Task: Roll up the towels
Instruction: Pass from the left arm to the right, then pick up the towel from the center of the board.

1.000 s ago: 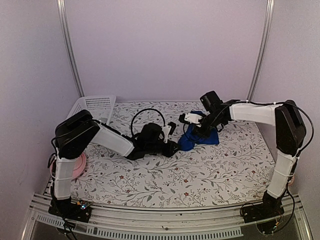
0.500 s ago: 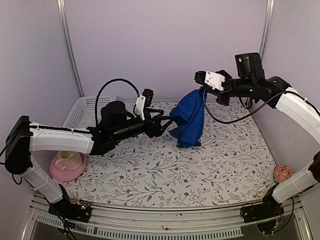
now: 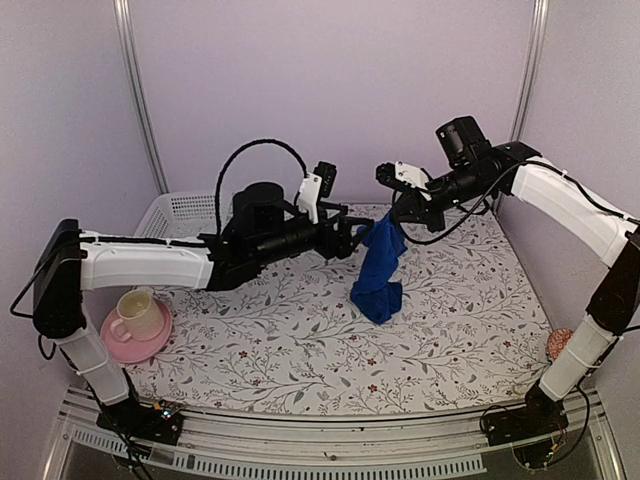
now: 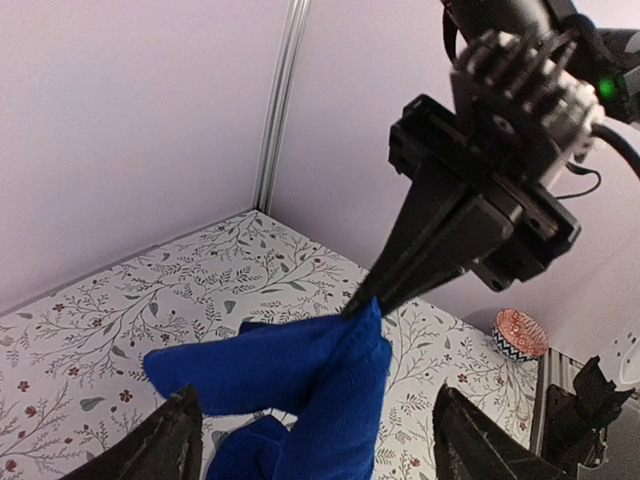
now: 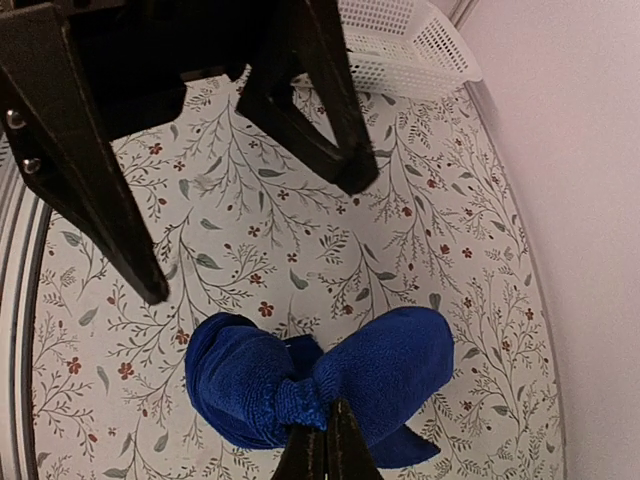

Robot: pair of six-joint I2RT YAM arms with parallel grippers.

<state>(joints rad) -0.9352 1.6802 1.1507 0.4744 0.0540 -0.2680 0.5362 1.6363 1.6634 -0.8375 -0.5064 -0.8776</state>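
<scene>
A royal-blue towel point(image 3: 378, 282) hangs bunched over the middle of the flowered table. My right gripper point(image 3: 389, 222) is shut on its top edge, and its lower end sags to the cloth. In the right wrist view the towel point(image 5: 400, 370) bulges either side of the shut right gripper point(image 5: 328, 430). My left gripper point(image 3: 356, 240) stands open just left of the towel's top, not touching it. In the left wrist view the towel point(image 4: 300, 370) fills the gap between the left gripper's point(image 4: 318, 415) spread fingers point(image 4: 170, 445). The left arm's fingers point(image 5: 105, 200) also show in the right wrist view.
A white perforated basket point(image 3: 178, 212) stands at the back left and shows again as the basket point(image 5: 400, 45) in the right wrist view. A cream cup on a pink saucer point(image 3: 135, 320) sits front left. A small patterned bowl point(image 3: 562, 346) is at the right edge.
The right gripper has lifted the blue towel off the table, then come down and left a little. The left gripper has let go, opened wide and risen to beside the towel's top.
</scene>
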